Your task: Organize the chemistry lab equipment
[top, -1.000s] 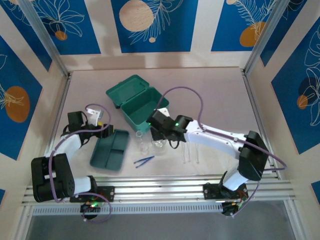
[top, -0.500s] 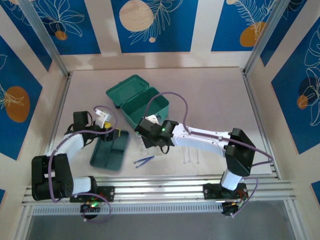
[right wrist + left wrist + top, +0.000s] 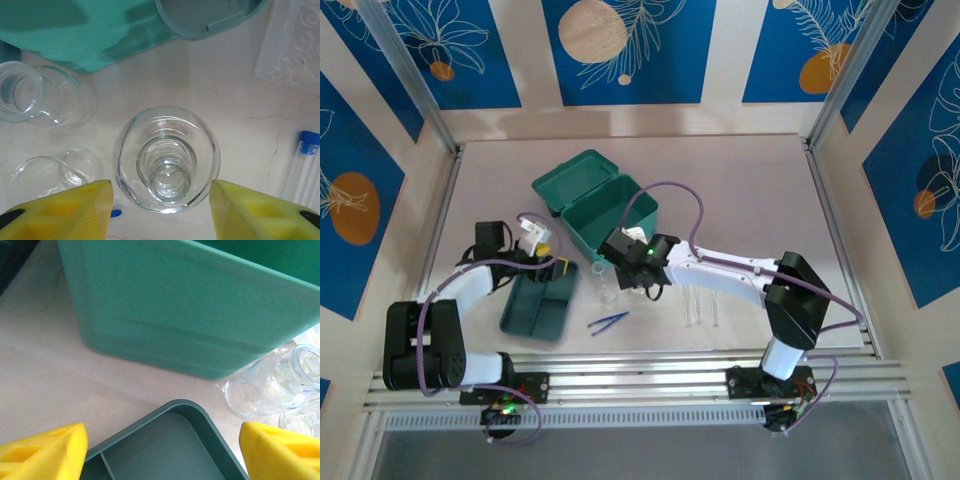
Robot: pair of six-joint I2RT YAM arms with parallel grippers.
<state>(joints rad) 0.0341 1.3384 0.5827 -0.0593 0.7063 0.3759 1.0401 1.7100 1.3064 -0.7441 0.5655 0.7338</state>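
Left side of the table: my left gripper (image 3: pixel 160 442) hangs wide open with nothing between its yellow fingers, over the far corner of the dark-green divided tray (image 3: pixel 535 310) and just short of the teal hinged plastic case (image 3: pixel 190 315). Mid-table, the right gripper (image 3: pixel 161 200) straddles the small clear glass flask (image 3: pixel 166 160), which stands upright near the case; I can't tell whether the pads touch it. Further right, the blue-capped tubes (image 3: pixel 703 305) lie toward the near edge.
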